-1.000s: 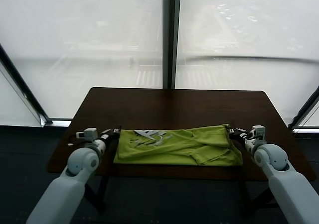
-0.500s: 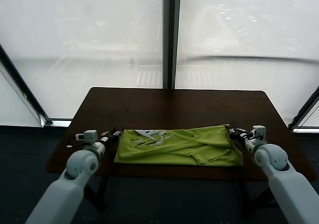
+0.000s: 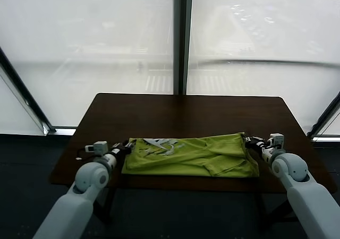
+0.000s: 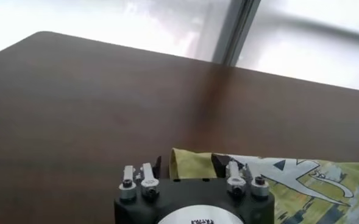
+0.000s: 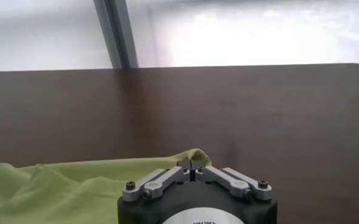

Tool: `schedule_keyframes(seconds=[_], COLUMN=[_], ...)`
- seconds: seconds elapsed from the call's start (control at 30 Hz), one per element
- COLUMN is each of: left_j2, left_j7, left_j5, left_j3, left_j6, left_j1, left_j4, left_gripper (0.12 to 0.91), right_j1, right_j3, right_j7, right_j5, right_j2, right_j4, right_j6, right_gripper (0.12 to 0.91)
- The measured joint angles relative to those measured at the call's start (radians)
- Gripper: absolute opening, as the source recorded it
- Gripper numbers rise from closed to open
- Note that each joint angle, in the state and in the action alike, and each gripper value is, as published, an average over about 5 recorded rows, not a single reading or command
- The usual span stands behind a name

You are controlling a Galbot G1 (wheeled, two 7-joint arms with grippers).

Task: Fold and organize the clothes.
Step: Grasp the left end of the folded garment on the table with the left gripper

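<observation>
T-shirt [image 3: 190, 155]: folded green strip across near table [image 3: 186, 111] edge | my right hand [image 5: 192, 163]: pinched shut on its right corner | my left hand [image 4: 188, 167]: at left corner, fingers astride fabric, grip unclear

**Camera placement: one head view, two wrist views**

Head camera looks forward and down over the whole table [image 3: 186, 109], windows filling the upper frame. Each wrist camera sits low, just behind its gripper, facing across the tabletop. All three share the T-shirt [image 3: 191, 155] edges.
</observation>
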Motion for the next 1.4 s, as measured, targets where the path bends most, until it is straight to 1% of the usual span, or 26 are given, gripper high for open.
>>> schedule_keyframes(seconds=[0.07, 0.1, 0.17, 0.3, 0.43, 0.47, 0.5, 0.53, 0.63, 0.67, 0.7, 0.8, 0.87, 0.9, 0.97, 1.07, 1.13, 1.23, 1.4], left_j2=[0.000, 0.000, 0.000, 0.003, 0.003, 0.002, 0.003, 0.005, 0.017, 0.023, 0.029, 0.054, 0.075, 0.086, 0.110, 0.145, 0.166, 0.193, 0.224], left_j7=[0.001, 0.001, 0.001, 0.002, 0.004, 0.005, 0.006, 0.007, 0.007, 0.005, 0.003, -0.007, -0.015, -0.020, -0.042, -0.085, -0.098, -0.089, -0.050], left_j5=[0.001, 0.001, 0.001, -0.001, 0.003, 0.005, 0.008, 0.009, 0.006, 0.002, -0.003, -0.029, -0.056, -0.073, -0.117, -0.223, -0.303, -0.384, -0.440], left_j3=[-0.001, -0.001, -0.004, -0.009, -0.010, -0.010, -0.010, -0.011, -0.018, -0.021, -0.025, -0.039, -0.047, -0.050, -0.055, -0.062, -0.068, -0.072, -0.072], left_j6=[-0.007, -0.011, -0.016, -0.023, -0.030, -0.033, -0.035, -0.038, -0.036, -0.034, -0.030, -0.018, -0.007, -0.001, 0.016, 0.058, 0.090, 0.133, 0.193], left_j1=[-0.004, -0.007, -0.015, -0.036, -0.047, -0.047, -0.044, -0.041, -0.026, -0.021, -0.016, 0.002, 0.014, 0.018, 0.027, 0.042, 0.055, 0.073, 0.089], left_j4=[0.003, 0.006, 0.012, 0.030, 0.045, 0.045, 0.043, 0.040, 0.020, 0.011, 0.000, -0.032, -0.053, -0.063, -0.082, -0.109, -0.121, -0.127, -0.131], left_gripper=[0.222, 0.203, 0.187, 0.180, 0.182, 0.198, 0.214, 0.249, 0.410, 0.486, 0.543, 0.731, 0.831, 0.864, 0.896, 0.905, 0.906, 0.907, 0.907], right_j1=[0.000, -0.001, -0.002, -0.005, -0.011, -0.014, -0.018, -0.024, -0.049, -0.062, -0.077, -0.135, -0.181, -0.205, -0.255, -0.332, -0.385, -0.467, -0.576], right_j3=[0.000, 0.001, 0.002, 0.004, 0.006, 0.007, 0.009, 0.011, 0.020, 0.025, 0.031, 0.053, 0.074, 0.086, 0.114, 0.166, 0.206, 0.268, 0.349], right_j7=[0.000, 0.000, 0.001, 0.000, -0.012, -0.018, -0.024, -0.030, -0.034, -0.032, -0.030, -0.022, -0.018, -0.017, -0.018, -0.027, -0.036, -0.045, -0.047], right_j5=[0.000, 0.000, 0.000, 0.000, 0.000, 0.000, -0.001, -0.001, -0.002, -0.003, -0.006, -0.026, -0.051, -0.063, -0.081, -0.092, -0.095, -0.097, -0.099], right_j2=[0.000, 0.000, 0.000, 0.002, 0.007, 0.007, 0.006, 0.004, -0.012, -0.020, -0.030, -0.058, -0.072, -0.075, -0.079, -0.079, -0.079, -0.077, -0.066], right_j4=[0.001, 0.001, 0.002, 0.003, 0.008, 0.011, 0.015, 0.020, 0.040, 0.050, 0.060, 0.094, 0.116, 0.127, 0.150, 0.191, 0.223, 0.273, 0.331], right_j6=[0.000, 0.000, 0.001, 0.011, 0.054, 0.071, 0.089, 0.110, 0.191, 0.224, 0.255, 0.335, 0.385, 0.413, 0.472, 0.553, 0.592, 0.625, 0.637], right_gripper=[0.140, 0.140, 0.140, 0.140, 0.155, 0.181, 0.225, 0.269, 0.456, 0.513, 0.588, 0.766, 0.845, 0.878, 0.898, 0.906, 0.907, 0.907, 0.907])
